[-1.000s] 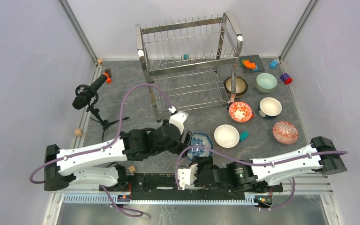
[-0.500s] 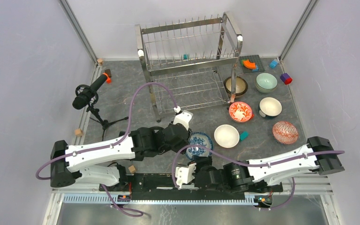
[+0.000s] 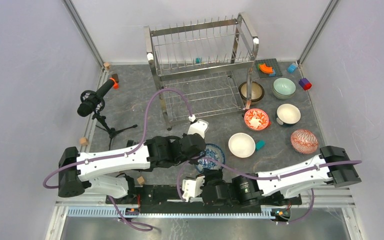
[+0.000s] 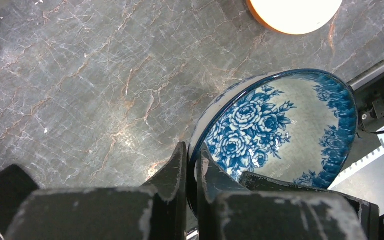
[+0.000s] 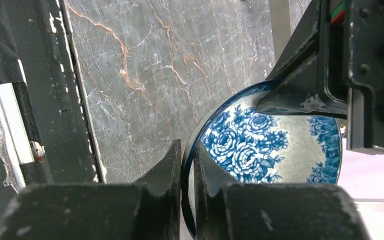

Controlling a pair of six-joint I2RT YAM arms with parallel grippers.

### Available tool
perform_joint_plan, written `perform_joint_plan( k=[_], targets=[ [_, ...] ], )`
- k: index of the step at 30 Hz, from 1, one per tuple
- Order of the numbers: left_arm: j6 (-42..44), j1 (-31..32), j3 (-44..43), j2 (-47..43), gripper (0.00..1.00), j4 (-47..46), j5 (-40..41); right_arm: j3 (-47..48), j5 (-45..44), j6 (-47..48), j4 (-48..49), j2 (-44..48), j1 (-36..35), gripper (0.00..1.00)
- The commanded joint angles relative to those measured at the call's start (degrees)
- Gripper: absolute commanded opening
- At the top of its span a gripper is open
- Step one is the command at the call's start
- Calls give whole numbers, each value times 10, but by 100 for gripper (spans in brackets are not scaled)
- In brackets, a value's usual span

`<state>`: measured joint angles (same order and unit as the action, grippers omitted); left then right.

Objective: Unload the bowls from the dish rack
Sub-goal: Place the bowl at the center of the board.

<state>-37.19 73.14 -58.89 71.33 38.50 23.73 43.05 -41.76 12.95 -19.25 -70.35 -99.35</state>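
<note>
A blue-and-white flowered bowl (image 3: pixel 211 156) (image 4: pixel 280 125) (image 5: pixel 265 145) is held up near the table's front edge between the two arms. My left gripper (image 4: pixel 191 150) (image 3: pixel 198 154) is shut on its left rim, one finger inside and one outside. From the near side, my right gripper (image 5: pixel 186 150) (image 3: pixel 207 174) is also shut on the rim. The steel dish rack (image 3: pixel 200 65) stands at the back with no bowls in it. To the right, on the table, are several bowls: orange-and-white (image 3: pixel 242 144), red-patterned (image 3: pixel 256 119), cream (image 3: pixel 288 113), red-striped (image 3: pixel 304 141), brown (image 3: pixel 251 91), pale green (image 3: pixel 284 87).
A microphone on a tripod (image 3: pixel 94 100) stands at the left. Small toy blocks lie about: teal (image 3: pixel 260 145) beside the orange-and-white bowl, purple-red (image 3: pixel 305 83) and blue (image 3: pixel 292 67) at back right, an orange piece on a mat (image 3: pixel 266 68), a teal one in the rack (image 3: pixel 198 60).
My left gripper went from open to shut on the blue-and-white bowl's rim. Both arms and the bowl have shifted a little.
</note>
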Motion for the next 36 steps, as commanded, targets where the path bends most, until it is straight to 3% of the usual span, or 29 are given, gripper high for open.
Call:
perform_joint_plan(
  k=[1, 5, 10, 14, 16, 18, 19, 23, 29, 36],
  targets=[
    [5, 2, -1, 12, 2, 18, 6, 30, -21, -17, 24, 2, -7, 0],
    [-5, 2, 18, -4, 2, 5, 8, 29, -19, -27, 25, -1, -7, 1],
    [-19, 1, 56, -43, 2, -40, 15, 14, 13, -37, 59, 8, -8, 47],
    [-47, 2, 83, -60, 2, -68, 28, -1, 51, -56, 92, 31, -7, 68],
    [-55, 1, 84, -61, 2, -70, 36, -7, 73, -62, 105, 47, -7, 88],
    [-61, 1, 87, -62, 2, -75, 50, -10, 95, -70, 109, 65, -8, 90],
    [-64, 1, 90, -64, 2, -78, 61, -10, 111, -73, 107, 77, -8, 98],
    [-99, -6, 113, -73, 2, -97, 97, -37, 147, -89, 128, 125, -8, 98],
    [-153, -11, 145, -118, 2, -106, 148, -83, 29, -219, 164, 201, -7, 98],
    [-234, -10, 165, -169, 2, -81, 183, -113, -21, -211, 258, 257, -7, 98]
  ],
)
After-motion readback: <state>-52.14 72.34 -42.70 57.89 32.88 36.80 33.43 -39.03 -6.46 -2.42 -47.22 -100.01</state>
